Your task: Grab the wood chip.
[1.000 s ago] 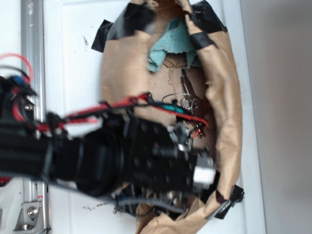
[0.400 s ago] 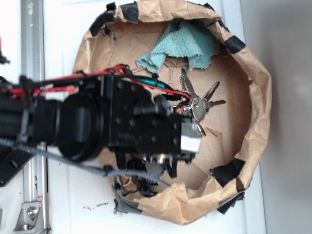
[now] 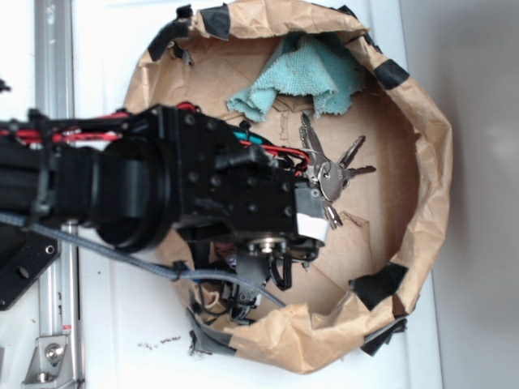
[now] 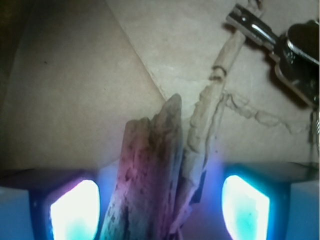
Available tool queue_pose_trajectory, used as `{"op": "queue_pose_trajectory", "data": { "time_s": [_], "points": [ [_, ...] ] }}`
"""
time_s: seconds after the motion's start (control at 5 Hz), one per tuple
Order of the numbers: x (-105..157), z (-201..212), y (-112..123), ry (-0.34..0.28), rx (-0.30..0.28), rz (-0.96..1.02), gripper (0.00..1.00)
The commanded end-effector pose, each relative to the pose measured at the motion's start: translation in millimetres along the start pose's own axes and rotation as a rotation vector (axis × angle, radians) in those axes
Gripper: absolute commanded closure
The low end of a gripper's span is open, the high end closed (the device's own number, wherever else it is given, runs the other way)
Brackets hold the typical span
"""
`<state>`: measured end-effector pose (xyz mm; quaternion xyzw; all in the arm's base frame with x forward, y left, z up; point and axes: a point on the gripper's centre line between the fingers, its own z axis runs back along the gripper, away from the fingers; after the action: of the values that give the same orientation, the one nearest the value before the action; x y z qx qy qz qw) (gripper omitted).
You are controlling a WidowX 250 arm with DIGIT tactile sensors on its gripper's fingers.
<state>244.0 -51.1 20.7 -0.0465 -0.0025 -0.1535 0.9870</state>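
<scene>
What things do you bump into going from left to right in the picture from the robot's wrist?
Left glowing pad → wood chip → torn paper strip → right glowing pad → keys.

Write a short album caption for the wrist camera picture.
Wood chip lying between the open gripper's glowing fingers, keys at top right.

Lab-like robot bench: white table (image 3: pixel 122 49), metal rail (image 3: pixel 55 57), taped paper basin (image 3: pixel 430 146).

A teal cloth (image 3: pixel 304 77) and keys (image 3: pixel 328 174) lie in a taped brown paper nest (image 3: pixel 434 154)
</scene>
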Motion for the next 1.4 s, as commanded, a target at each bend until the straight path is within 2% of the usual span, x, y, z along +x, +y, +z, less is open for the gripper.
{"op": "queue_pose_trajectory", "data": {
  "time_s": [0.0,0.2,0.4,0.6,0.8,1.0,1.2],
  "points": [
    [8.5,-34.5,-11.1,0.058,0.079,0.148,1.0],
    [4.3,-20.4,-9.2,-0.012,0.056,0.128,1.0],
    [-1.7,-7.6,-5.9,-0.079,0.072,0.118,1.0],
    [-4.2,5.1,-3.7,-0.104,0.091,0.13,1.0],
    [-2.4,21.7,-1.3,-0.112,0.072,0.094,1.0],
    [-0.5,58.5,-1.9,-0.133,0.08,0.141,1.0],
    [-10.7,87.4,3.5,-0.277,0.096,0.143,1.0]
  ]
}}
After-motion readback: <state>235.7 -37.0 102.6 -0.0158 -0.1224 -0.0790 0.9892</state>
